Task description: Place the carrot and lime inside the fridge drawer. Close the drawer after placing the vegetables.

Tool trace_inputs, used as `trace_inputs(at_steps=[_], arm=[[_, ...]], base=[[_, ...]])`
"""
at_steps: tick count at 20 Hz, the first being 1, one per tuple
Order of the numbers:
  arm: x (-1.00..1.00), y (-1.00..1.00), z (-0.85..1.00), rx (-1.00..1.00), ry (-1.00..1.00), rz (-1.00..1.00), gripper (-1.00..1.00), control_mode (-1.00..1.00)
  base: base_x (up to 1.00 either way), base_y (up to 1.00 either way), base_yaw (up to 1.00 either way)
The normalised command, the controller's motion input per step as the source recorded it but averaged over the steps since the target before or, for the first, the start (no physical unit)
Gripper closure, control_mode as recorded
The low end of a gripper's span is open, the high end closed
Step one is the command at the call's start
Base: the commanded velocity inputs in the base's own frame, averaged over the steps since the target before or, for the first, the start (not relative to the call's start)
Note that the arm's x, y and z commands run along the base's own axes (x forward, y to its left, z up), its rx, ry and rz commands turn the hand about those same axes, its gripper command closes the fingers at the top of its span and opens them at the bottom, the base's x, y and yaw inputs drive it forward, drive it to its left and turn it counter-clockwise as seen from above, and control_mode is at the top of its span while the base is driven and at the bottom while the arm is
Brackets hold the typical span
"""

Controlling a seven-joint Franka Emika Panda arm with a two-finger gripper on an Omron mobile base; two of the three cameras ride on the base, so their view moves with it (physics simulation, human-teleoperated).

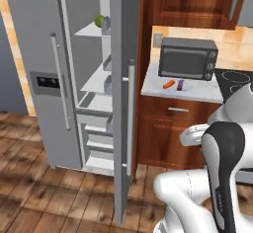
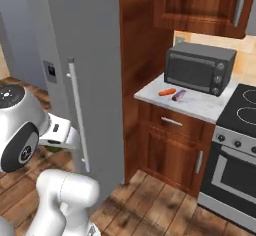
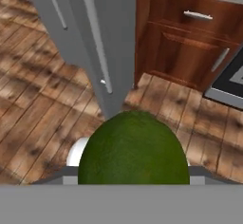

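Your gripper (image 3: 133, 182) holds the lime (image 3: 134, 149), jaws partly open around it, above the wooden floor (image 3: 42, 118) beside the open fridge door (image 1: 123, 103). The carrot (image 1: 169, 84) lies on the counter (image 1: 197, 91) before the microwave (image 1: 188, 58).

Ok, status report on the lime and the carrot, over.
Jaws closed on the lime. Carrot on the counter, in front of the microwave. Open fridge door edge-on straight ahead.

Open fridge door (image 1: 123, 103) stands edge-on beside the fridge drawer (image 1: 94, 109).
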Motion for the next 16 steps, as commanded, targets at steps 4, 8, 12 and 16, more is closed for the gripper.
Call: trace_inputs(at_steps=[4,8,12,16], arm=[[0.00,0.00,0.00,0.00,0.00,0.00,1.00,1.00],[0.00,0.00,0.00,0.00,0.00,0.00,1.00,1.00],[0.00,0.00,0.00,0.00,0.00,0.00,1.00,1.00],[0.00,0.00,0.00,0.00,0.00,0.00,1.00,1.00]], base=[[-1.00,-0.04,0.46],[-0.86,0.34,0.36],[-0.50,0.65,0.27],[-0.05,0.92,0.31]])
